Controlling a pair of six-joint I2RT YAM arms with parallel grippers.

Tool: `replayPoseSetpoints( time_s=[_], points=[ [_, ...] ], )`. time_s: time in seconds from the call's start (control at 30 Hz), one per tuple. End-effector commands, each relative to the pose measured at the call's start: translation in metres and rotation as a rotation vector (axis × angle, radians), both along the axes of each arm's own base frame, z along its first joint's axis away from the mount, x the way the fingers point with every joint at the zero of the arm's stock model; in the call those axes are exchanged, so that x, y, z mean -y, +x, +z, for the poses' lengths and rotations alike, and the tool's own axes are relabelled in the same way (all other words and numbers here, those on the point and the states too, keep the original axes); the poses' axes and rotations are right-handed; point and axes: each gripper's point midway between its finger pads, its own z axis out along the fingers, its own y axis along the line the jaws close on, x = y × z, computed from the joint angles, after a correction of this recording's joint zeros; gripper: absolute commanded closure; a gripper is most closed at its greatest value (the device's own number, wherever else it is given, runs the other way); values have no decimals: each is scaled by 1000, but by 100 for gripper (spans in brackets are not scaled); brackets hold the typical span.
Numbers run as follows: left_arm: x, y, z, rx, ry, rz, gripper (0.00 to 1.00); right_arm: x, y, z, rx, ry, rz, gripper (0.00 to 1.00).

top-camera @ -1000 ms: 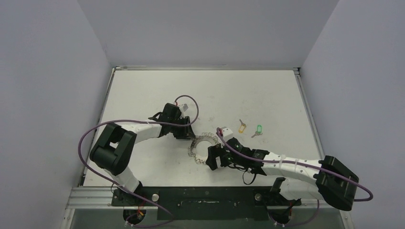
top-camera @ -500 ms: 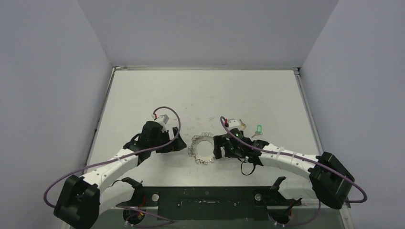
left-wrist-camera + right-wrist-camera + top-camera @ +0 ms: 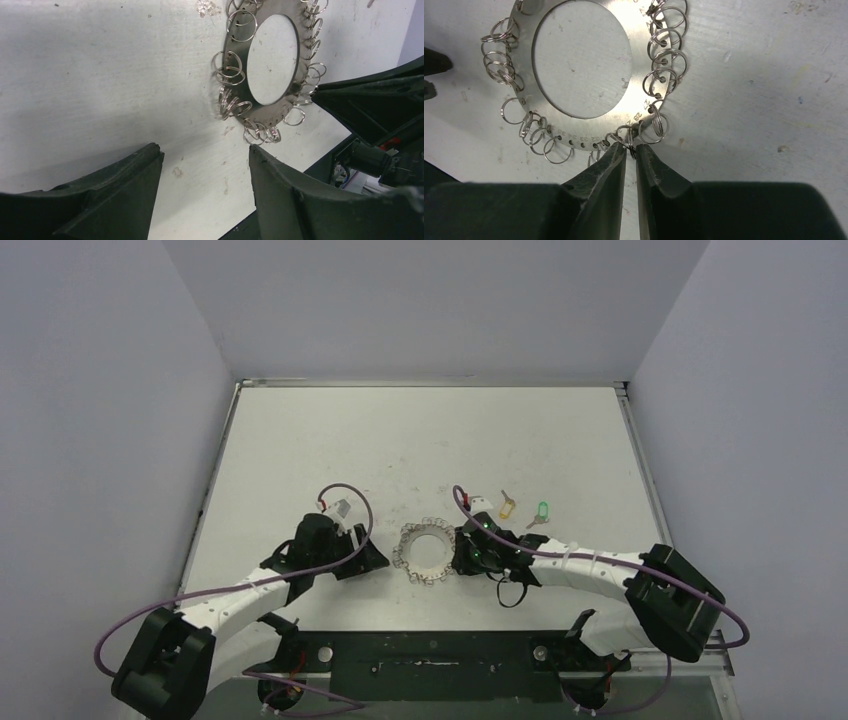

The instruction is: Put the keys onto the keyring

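The keyring (image 3: 428, 551) lies flat on the white table between my two grippers, a silvery disc fringed with wire loops. My right gripper (image 3: 459, 553) is at its right edge. In the right wrist view the jaws (image 3: 631, 146) are nearly closed, with one wire loop of the keyring (image 3: 642, 94) pinched between the tips. My left gripper (image 3: 378, 558) is just left of the ring. It stands open (image 3: 204, 147) over bare table, its right fingertip close to the loops of the keyring (image 3: 237, 75). The yellow key (image 3: 508, 507) and green key (image 3: 542, 511) lie beyond the right arm.
Grey walls close in the table on three sides. A black mounting rail (image 3: 430, 650) runs along the near edge. Purple cables (image 3: 345, 502) loop over both wrists. The right gripper's dark body (image 3: 370, 100) shows in the left wrist view.
The left arm swung from the ring's far left side to its left and its jaws opened. The right gripper stayed at the ring's right edge and closed on a loop.
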Motion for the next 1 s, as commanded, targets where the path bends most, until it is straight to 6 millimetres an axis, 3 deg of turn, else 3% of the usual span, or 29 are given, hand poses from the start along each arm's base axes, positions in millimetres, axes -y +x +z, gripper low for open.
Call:
replayPoseSetpoints(
  time_s=[0.0,0.3,0.47,0.67,0.87,0.97],
  points=[
    [22,18,18,58,-82,-45,41,-20,-4,14,19,114,-8,87],
    [50,44,20,78,-48,-136,55,-46,-25,5,-16,194,7,99],
    [52,58,15,82,38,-182,57,-60,-33,17,-1,229,37,98],
    [33,63,20,106,192,-193,54,-46,-22,44,93,226,-7,82],
    [-2,55,38,156,314,-126,32,-15,-11,59,180,145,-56,51],
    [-14,47,49,186,322,-90,27,-6,-5,60,180,129,-69,47]
  ],
)
